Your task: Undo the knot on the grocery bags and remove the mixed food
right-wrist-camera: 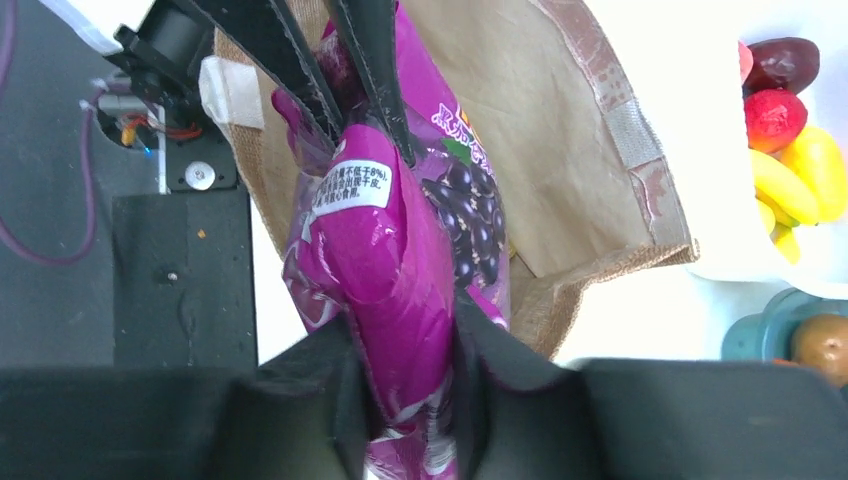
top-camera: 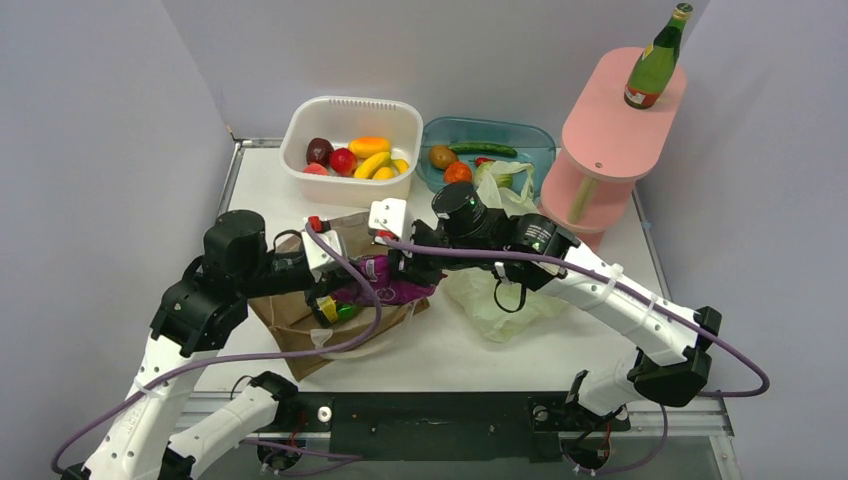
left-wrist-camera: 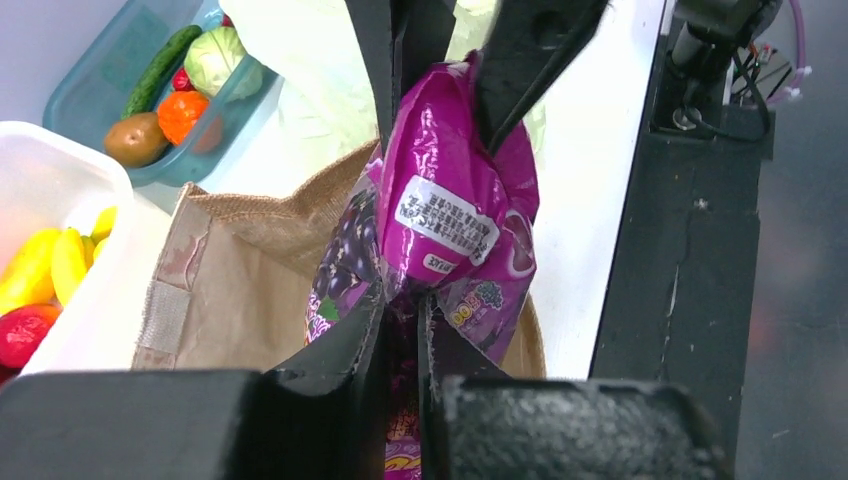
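Note:
The purple snack packet (top-camera: 395, 287) hangs over the open mouth of the brown paper bag (top-camera: 300, 325), gripped at one end. My left gripper (left-wrist-camera: 402, 310) is shut on one end of the packet (left-wrist-camera: 450, 220). My right gripper (right-wrist-camera: 405, 330) is letting go of the other end (right-wrist-camera: 400, 250). The right gripper's fingers (left-wrist-camera: 520, 60) show at the top of the left wrist view. The brown bag lies under the packet (right-wrist-camera: 540, 130). The pale green plastic bag (top-camera: 500, 295) lies crumpled to the right. The green glass bottle (top-camera: 655, 60) stands on the pink stand.
A white bin (top-camera: 350, 108) at the back holds a banana and red and yellow fruits. A teal tray (top-camera: 530, 135) beside it holds a cucumber, potato, orange fruit and cabbage. The pink two-tier stand (top-camera: 605, 125) is at the back right. Something green and yellow (top-camera: 335, 312) shows inside the brown bag.

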Robot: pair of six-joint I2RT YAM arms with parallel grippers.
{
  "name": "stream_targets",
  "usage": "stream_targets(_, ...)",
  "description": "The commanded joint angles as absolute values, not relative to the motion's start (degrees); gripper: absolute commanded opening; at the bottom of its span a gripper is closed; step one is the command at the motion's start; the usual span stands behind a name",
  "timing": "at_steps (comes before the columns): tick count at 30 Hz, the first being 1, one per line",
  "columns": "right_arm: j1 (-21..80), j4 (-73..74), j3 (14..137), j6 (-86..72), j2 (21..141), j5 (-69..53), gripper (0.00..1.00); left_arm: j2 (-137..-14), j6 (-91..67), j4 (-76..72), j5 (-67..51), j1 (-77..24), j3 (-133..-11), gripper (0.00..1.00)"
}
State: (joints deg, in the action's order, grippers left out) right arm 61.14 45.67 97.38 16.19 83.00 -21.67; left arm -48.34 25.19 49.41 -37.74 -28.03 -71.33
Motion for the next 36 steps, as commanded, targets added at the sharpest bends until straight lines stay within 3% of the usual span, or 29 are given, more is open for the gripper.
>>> stream_targets(1,60.1,28.4,100.6,11.7,76.0,-25.3,0.32,-48.9,16.9,45.3,-33.4,-27.6,-71.6,0.0)
stream_targets(2,59.5,28.4,101.3,10.6,76.0,-25.1,0.5,-48.0,13.6,42.7,-34.0,-27.2,-71.7,0.0)
stream_targets(4,56.8,28.2,102.5,6.4,75.8,-24.3,0.68,-47.6,6.9,38.2,-36.3,-25.1,-71.7,0.0)
stream_targets(6,53.5,27.2,102.9,-1.5,75.1,-23.4,0.75,-47.8,-2.1,33.0,-40.4,-21.5,-72.3,0.0)
stream_targets(11,43.6,20.9,99.1,-15.0,70.6,-21.7,0.8,-49.2,-32.7,6.2,-52.3,-7.8,-69.2,0.0)
stream_targets(14,40.0,19.8,95.1,-21.2,66.9,-21.9,0.81,-50.9,-45.9,-1.7,-52.7,-3.1,-69.3,0.0)
stream_targets(23,41.6,4.8,79.6,-33.4,63.8,-23.7,0.81,-56.6,-56.0,-8.7,-50.0,1.8,-80.0,0.0)
stream_targets(29,46.5,-24.6,68.2,-37.4,64.9,-22.1,0.87,-58.7,-56.4,-8.2,-49.5,3.3,-84.6,0.0)
stream_targets(36,48.0,-39.3,68.3,-37.6,73.2,-24.7,0.88,-61.0,-54.1,-4.2,-51.9,3.3,-89.7,0.0)
